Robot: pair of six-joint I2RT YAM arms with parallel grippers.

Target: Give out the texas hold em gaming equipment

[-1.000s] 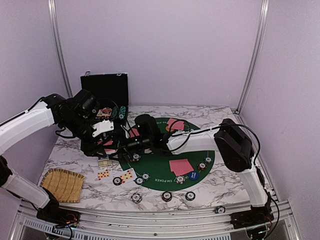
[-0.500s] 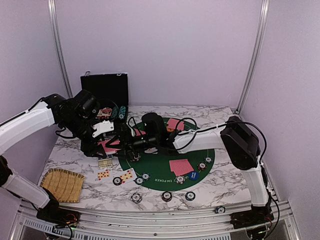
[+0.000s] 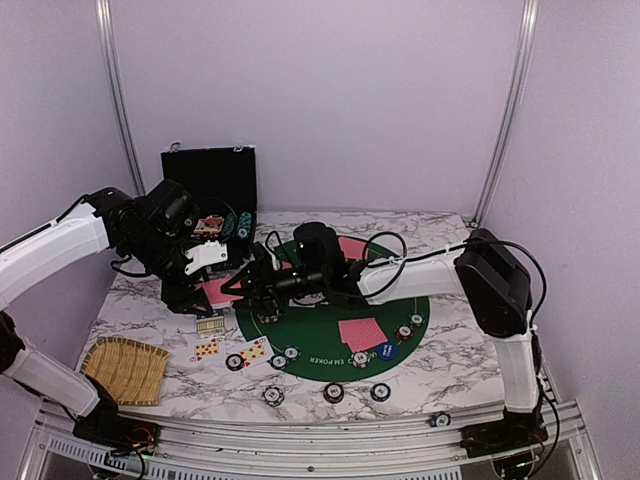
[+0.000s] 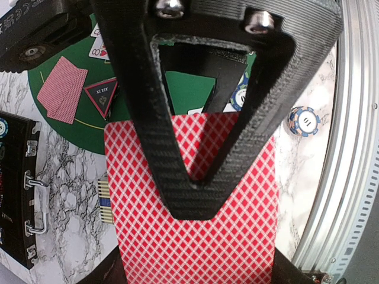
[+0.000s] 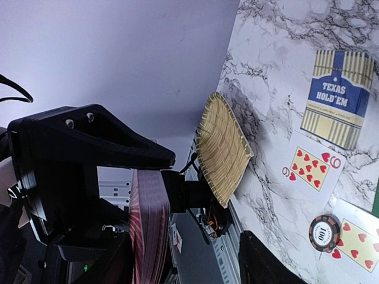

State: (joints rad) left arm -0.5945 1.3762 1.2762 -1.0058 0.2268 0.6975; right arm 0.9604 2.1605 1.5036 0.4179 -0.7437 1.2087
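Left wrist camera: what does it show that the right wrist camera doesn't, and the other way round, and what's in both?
Only the left wrist view shows the dark triangular marker, the face-down cards beside it, and the black chip case. Only the right wrist view shows the woven straw mat and the face-up nine of hearts. Both show the red-backed deck clamped in the left gripper. The left wrist view sees its back, and the right wrist view sees it edge-on.

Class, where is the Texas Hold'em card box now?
Top view, left side: the card box lies on the table beside the green felt, just behind the face-up nine of hearts.
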